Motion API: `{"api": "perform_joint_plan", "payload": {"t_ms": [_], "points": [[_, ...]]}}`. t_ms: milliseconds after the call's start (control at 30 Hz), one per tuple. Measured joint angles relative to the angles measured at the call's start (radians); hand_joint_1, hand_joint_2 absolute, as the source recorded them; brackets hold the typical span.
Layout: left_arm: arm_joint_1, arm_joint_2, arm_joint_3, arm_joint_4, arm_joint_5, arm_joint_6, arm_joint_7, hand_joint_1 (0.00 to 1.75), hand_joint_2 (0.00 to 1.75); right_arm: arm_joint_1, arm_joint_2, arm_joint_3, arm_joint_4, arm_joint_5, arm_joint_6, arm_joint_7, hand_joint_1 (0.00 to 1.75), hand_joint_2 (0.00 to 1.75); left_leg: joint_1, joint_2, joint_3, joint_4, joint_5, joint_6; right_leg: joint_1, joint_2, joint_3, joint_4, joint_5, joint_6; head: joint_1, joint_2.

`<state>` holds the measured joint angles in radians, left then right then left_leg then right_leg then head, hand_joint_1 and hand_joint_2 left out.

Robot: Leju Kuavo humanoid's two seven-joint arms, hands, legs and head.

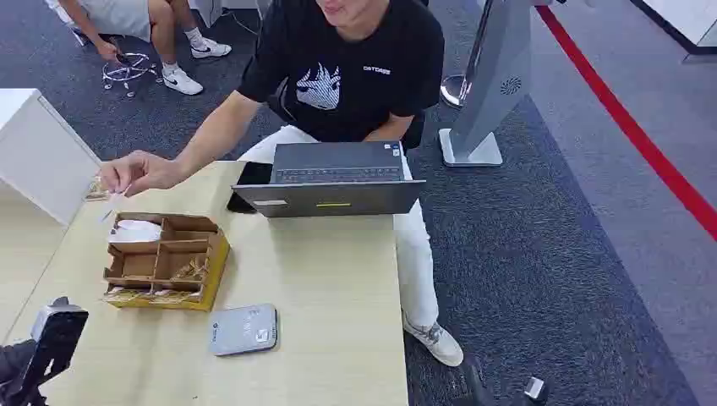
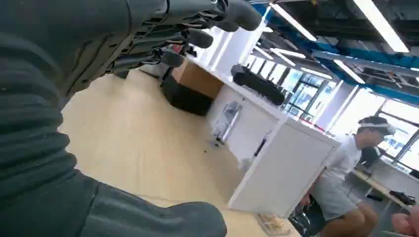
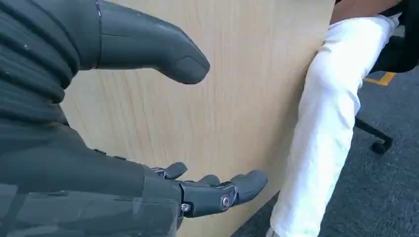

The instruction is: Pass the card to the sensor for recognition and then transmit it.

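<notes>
A small white card point(image 1: 116, 196) is pinched in the person's hand point(image 1: 138, 173), held above the far left edge of the worktop point(image 1: 321, 279), just beyond the cardboard organiser point(image 1: 166, 260). The card is tiny and partly blurred; its face cannot be read. The grey flat sensor pad point(image 1: 243, 329) lies on the worktop near the front, just beside the organiser's near right corner and apart from it.

The organiser is an open brown tray with several compartments; a white wad sits in its far left compartment, and pale scraps lie in the compartments nearer the robot.

Left robot hand point(image 2: 163, 37): in the left wrist view its dark fingers stretch out apart, the thumb spread away from them, nothing between. It is raised beside the worktop. In the head view a dark part of the left arm point(image 1: 46, 347) shows at the lower left corner.

Right robot hand point(image 3: 148, 123): thumb and fingers set wide apart, nothing held, hovering close by the pale wood of the worktop, near the seated person's white trouser leg point(image 3: 323, 123).

Across the worktop the person in a black T-shirt point(image 1: 351, 63) sits behind an open grey laptop point(image 1: 334, 179), with a black phone point(image 1: 249, 182) just left of it. A white cabinet point(image 1: 38, 152) stands at the left. A second person point(image 2: 346, 168) sits further off.
</notes>
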<state>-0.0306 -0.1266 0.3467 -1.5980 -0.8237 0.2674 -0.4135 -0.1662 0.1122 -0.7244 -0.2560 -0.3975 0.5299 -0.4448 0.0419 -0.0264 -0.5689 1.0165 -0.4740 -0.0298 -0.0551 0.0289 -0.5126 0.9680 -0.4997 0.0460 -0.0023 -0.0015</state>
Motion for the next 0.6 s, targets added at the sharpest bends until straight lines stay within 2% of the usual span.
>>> {"api": "perform_joint_plan", "payload": {"t_ms": [100, 133, 167, 200, 600], "points": [[-0.032, 0.034, -0.063, 0.003, -0.067, 0.017, 0.044, 0.00, 1.75, -0.006, 0.002, 0.000, 0.000, 0.009, -0.004, 0.002, 0.00, 1.75, 0.000, 0.000, 0.000, 0.000, 0.000, 0.000, 0.000, 0.000, 0.000, 0.000, 0.000, 0.000, 0.000, 0.000], [-0.046, 0.047, -0.086, 0.007, -0.092, 0.023, 0.060, 0.00, 0.00, -0.008, 0.003, 0.000, 0.000, 0.009, -0.006, 0.003, 0.00, 1.75, 0.000, 0.000, 0.000, 0.000, 0.000, 0.000, 0.000, 0.000, 0.000, 0.000, 0.001, 0.000, 0.000, 0.000], [-0.059, 0.055, -0.106, 0.013, -0.114, 0.029, 0.075, 0.00, 0.00, -0.010, 0.005, 0.001, 0.000, 0.010, -0.008, 0.003, 0.00, 1.75, 0.000, 0.000, 0.000, 0.000, 0.000, 0.000, 0.000, 0.000, 0.000, 0.000, 0.001, 0.000, 0.000, 0.000], [-0.073, 0.065, -0.126, 0.019, -0.136, 0.035, 0.088, 0.00, 1.75, -0.012, 0.005, 0.001, 0.000, 0.014, -0.012, 0.003, 0.00, 1.75, 0.000, 0.000, 0.000, 0.000, 0.000, 0.000, 0.000, 0.000, 0.000, 0.000, 0.001, 0.000, 0.000, 0.000], [-0.243, 0.151, -0.362, 0.135, -0.400, 0.098, 0.224, 0.00, 1.75, -0.036, 0.013, 0.010, 0.005, 0.051, -0.034, 0.018, 0.00, 1.75, 0.000, 0.000, 0.000, 0.001, 0.001, 0.000, 0.000, 0.001, -0.001, 0.000, 0.002, 0.000, -0.001, 0.000]]}}
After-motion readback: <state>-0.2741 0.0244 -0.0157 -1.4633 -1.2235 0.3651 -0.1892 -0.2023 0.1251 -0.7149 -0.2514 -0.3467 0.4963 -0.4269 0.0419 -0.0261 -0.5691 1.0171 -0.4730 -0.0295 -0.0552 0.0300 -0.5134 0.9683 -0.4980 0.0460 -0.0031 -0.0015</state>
